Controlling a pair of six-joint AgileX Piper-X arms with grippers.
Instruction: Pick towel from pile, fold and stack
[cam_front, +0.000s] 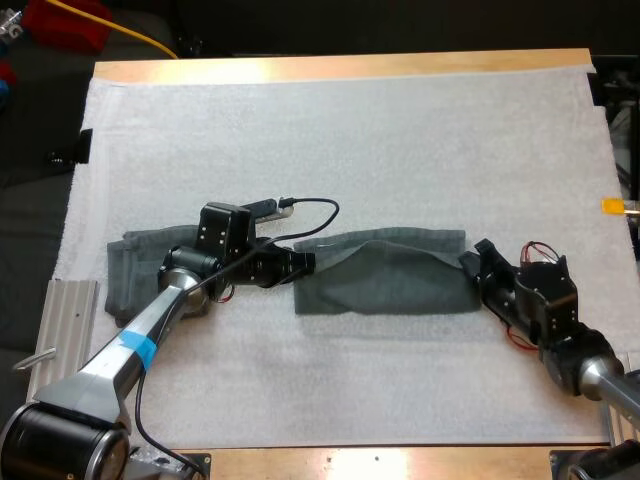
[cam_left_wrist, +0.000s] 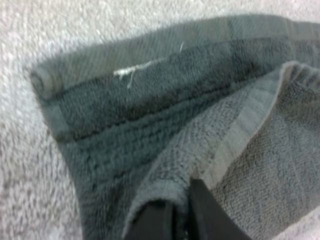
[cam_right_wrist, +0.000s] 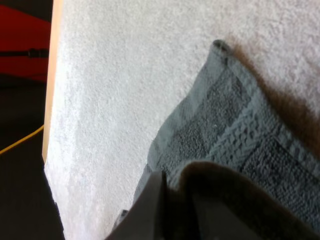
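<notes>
Towel (cam_front: 385, 280), dark grey-green, lies stretched across the middle of the white mat (cam_front: 350, 130), with its upper layer raised in a loose fold along the far side. A second towel (cam_front: 130, 270) lies near the mat's left edge, partly under my left arm. My left gripper (cam_front: 305, 262) is clamped on the middle towel's left end, fingers pinching a folded edge. My right gripper (cam_front: 468, 262) pinches its right end between both fingers.

Bright, even light; soft shadow beside the towel (cam_right_wrist: 240, 125).
</notes>
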